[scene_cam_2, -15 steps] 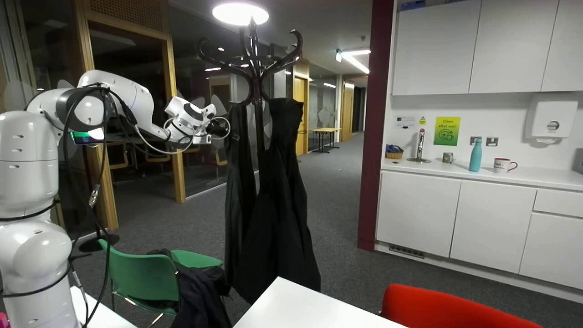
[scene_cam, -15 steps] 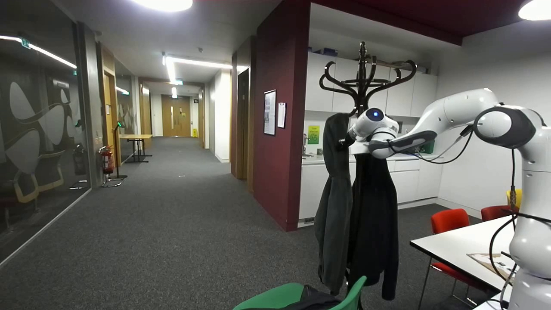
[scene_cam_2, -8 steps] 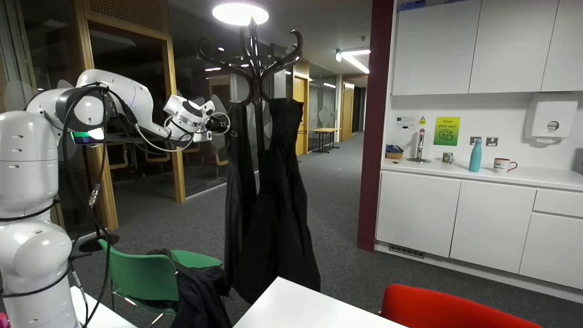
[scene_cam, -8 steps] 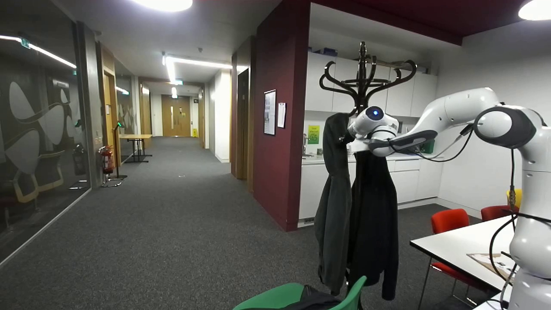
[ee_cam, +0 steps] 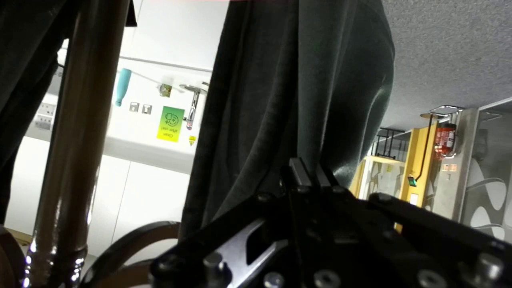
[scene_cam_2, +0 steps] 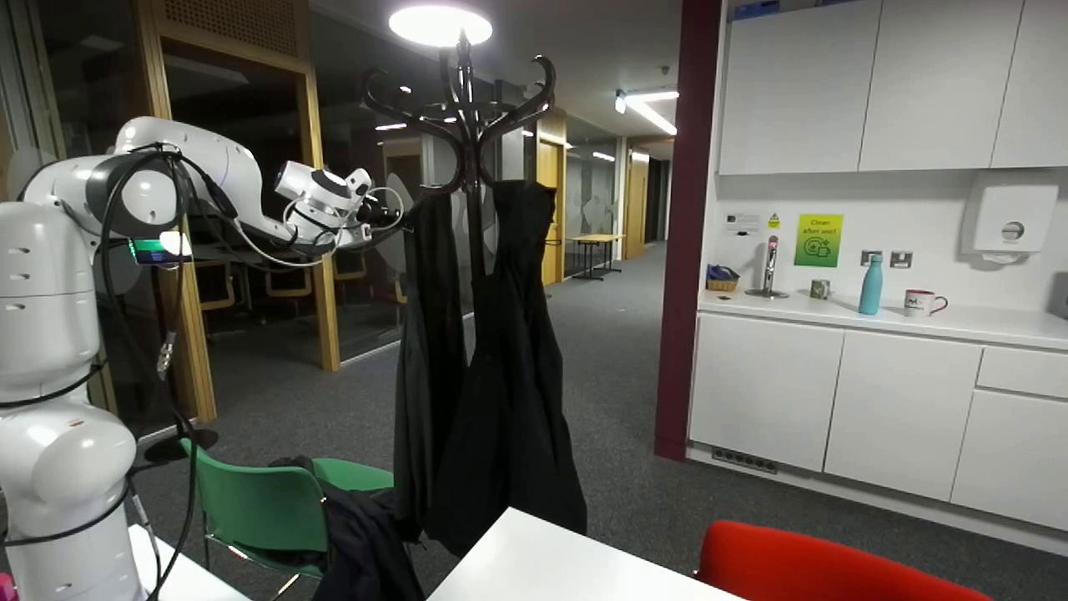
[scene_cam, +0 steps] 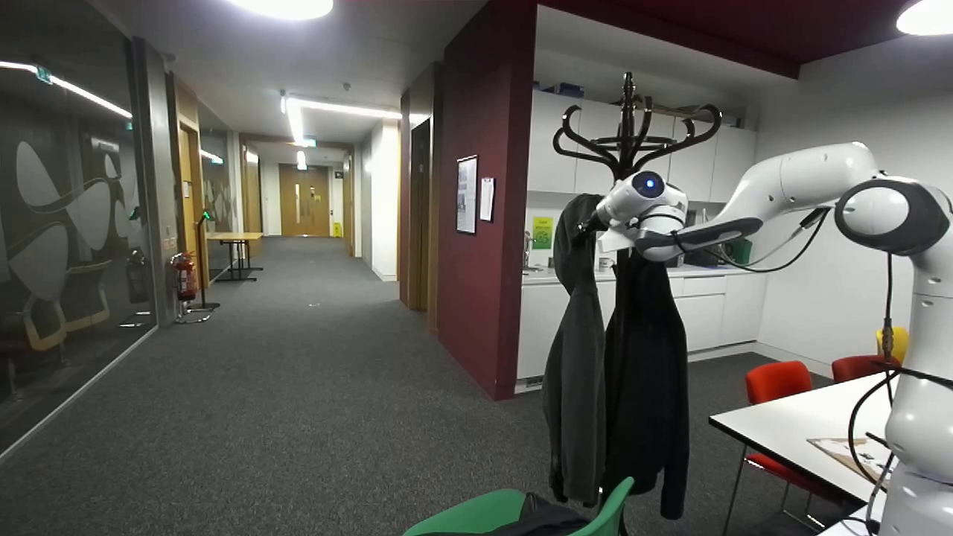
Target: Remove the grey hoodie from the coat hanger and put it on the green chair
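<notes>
The grey hoodie (scene_cam: 577,372) hangs from a hook of the black coat hanger (scene_cam: 628,126), its top drawn out sideways by my gripper (ee_cam: 310,170). In the wrist view a fold of the hoodie (ee_cam: 260,100) runs in between the fingertips, which are shut on it near its upper part. The hanger's pole (ee_cam: 80,132) stands off to the side there. An exterior view shows the hoodie (scene_cam_2: 427,351) stretched between hook and gripper (scene_cam_2: 396,219). Below and nearer the arm base is the green chair (scene_cam_2: 259,505), with dark cloth on it.
A black jacket (scene_cam_2: 517,359) hangs on the same stand, right beside the hoodie. A white table (scene_cam_2: 567,568) reaches close to the stand's foot, with a red chair (scene_cam_2: 801,559) by it. Cables loop along the arm. Kitchen units (scene_cam_2: 768,384) are behind.
The fingers have shut on the hoodie. My gripper has risen a little and pulled back toward the arm base, drawing the hoodie's upper part along; its lower end has swung toward the chair.
</notes>
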Action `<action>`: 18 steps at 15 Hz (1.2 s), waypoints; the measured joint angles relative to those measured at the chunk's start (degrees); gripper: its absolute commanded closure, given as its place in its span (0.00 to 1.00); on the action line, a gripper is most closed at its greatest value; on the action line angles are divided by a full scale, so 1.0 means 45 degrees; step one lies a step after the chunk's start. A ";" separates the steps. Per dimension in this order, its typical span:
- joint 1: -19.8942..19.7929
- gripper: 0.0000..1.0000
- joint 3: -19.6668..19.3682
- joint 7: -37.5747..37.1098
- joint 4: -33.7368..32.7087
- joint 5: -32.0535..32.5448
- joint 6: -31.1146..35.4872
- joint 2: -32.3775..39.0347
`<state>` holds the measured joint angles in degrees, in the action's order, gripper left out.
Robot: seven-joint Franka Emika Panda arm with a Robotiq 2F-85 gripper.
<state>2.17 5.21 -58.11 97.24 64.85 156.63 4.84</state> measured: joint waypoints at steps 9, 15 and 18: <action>0.0749 0.99 0.0459 0.0026 0.0011 0.1102 0.0000 -0.0441; 0.1198 0.99 0.0820 0.0047 0.0272 0.1462 0.0000 -0.0395; 0.1355 0.99 0.0958 0.0106 0.0368 0.1466 0.0000 -0.0360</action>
<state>8.27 9.53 -57.63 98.90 71.44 156.63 3.22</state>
